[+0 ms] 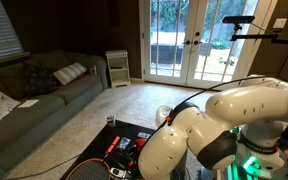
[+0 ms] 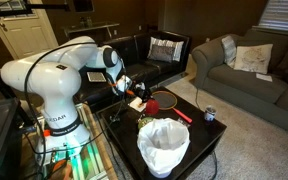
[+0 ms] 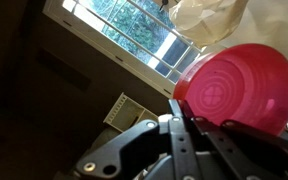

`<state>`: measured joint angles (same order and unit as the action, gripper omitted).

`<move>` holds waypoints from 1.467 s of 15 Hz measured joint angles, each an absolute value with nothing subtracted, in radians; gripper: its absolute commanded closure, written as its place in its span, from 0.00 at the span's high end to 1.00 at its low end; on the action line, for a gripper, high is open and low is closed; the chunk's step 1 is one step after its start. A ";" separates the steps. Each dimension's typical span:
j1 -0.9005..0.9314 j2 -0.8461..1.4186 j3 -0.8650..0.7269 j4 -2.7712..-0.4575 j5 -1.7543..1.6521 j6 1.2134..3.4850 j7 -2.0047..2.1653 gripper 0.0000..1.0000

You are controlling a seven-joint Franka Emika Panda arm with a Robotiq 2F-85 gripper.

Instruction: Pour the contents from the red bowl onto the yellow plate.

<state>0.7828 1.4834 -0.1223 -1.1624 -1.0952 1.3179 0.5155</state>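
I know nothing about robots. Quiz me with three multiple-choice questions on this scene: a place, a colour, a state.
1. The white container stands: A on a shelf, B on the black table, C in a sink.
2. The bowl is: A red, B blue, C green.
3. The gripper is: A open and empty, B holding a spoon, C holding the bowl.
Answers: B, it stands on the tabletop; A, the wrist view shows it red; C, the bowl's rim sits clamped, held up before the window.

White translucent container (image 2: 164, 145) and small can (image 2: 210, 114) on black table (image 2: 198, 134), grey sofa (image 2: 246, 72) behind
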 measured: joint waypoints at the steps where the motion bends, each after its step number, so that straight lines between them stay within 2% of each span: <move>1: 0.778 1.483 -0.120 -1.160 -1.095 1.318 0.516 0.01; 11: 0.718 1.426 -0.096 -1.190 -1.036 1.409 0.629 0.01; 22: 0.581 1.261 -0.046 -1.449 -0.985 1.870 0.991 0.01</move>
<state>0.5811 1.2610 -0.0459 -1.4490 -0.9853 1.8703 0.9911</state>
